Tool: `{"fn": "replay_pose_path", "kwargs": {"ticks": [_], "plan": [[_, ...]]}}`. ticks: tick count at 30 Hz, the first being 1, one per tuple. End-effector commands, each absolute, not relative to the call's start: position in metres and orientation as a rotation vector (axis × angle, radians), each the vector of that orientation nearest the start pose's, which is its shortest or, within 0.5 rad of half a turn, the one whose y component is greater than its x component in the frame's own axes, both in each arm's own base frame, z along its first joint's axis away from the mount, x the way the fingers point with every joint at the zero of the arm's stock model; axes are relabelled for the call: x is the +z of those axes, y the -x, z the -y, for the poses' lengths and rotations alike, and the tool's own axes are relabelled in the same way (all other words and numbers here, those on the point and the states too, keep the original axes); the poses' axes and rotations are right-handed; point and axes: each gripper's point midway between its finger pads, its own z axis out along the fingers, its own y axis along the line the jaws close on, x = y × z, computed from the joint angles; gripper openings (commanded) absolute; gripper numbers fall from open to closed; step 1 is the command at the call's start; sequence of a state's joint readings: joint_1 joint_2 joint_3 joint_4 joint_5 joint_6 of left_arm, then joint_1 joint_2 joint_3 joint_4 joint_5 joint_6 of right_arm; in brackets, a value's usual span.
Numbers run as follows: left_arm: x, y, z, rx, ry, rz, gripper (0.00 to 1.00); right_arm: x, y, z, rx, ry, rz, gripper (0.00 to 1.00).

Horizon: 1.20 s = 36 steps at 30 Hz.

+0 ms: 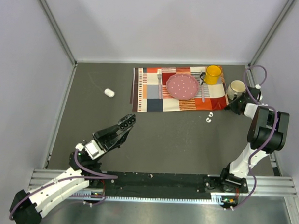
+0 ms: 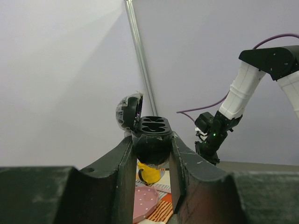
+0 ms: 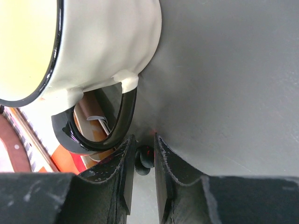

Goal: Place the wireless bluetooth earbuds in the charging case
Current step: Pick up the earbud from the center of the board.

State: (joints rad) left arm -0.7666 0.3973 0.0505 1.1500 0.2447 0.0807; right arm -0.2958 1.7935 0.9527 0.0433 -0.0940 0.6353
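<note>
Left gripper (image 2: 152,150): clamped on open charging case (image 2: 152,127);
Right gripper (image 3: 144,140): seems pinched on black earbud (image 3: 144,161), beside cream mug (image 3: 107,42), far right;
Handling: probably light and slippery; hold the rounded sides

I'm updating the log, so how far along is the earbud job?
Done: the black charging case sits open in the left claw, slots empty. In hand: the right claw seems to pinch the black earbud beside the cream mug. Left: seat it, then fetch the two white earbuds on the table.
</note>
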Motion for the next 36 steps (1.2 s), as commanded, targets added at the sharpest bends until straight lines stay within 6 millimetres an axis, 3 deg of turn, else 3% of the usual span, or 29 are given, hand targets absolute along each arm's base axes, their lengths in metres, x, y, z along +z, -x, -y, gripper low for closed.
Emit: {"fn": "replay_pose_path", "kwargs": {"ticks": [1, 5, 9, 18, 23, 31, 36], "plan": [[0.312, -0.142, 0.187, -0.731, -0.544, -0.658, 0.00, 0.027, -0.430, 0.089, 0.279, -1.001, -2.186, 0.23], [0.312, -0.142, 0.186, -0.728, -0.543, -0.660, 0.00, 0.021, -0.426, 0.087, 0.275, -1.009, -2.224, 0.22], [0.312, -0.142, 0.186, -0.728, -0.541, -0.658, 0.00, 0.020, -0.425, 0.084, 0.288, -0.987, -2.248, 0.10], [0.311, -0.141, 0.185, -0.728, -0.540, -0.658, 0.00, 0.021, -0.405, 0.086, 0.223, -0.970, -2.287, 0.00], [0.311, -0.141, 0.185, -0.732, -0.540, -0.657, 0.00, 0.031, -0.390, 0.082, 0.220, -0.950, -2.285, 0.00], [0.312, -0.138, 0.185, -0.745, -0.541, -0.648, 0.00, 0.022, -0.359, 0.067, 0.252, -0.961, -2.319, 0.00], [0.312, -0.137, 0.185, -0.751, -0.538, -0.646, 0.00, 0.032, -0.340, 0.053, 0.308, -0.936, -2.302, 0.00]]}}
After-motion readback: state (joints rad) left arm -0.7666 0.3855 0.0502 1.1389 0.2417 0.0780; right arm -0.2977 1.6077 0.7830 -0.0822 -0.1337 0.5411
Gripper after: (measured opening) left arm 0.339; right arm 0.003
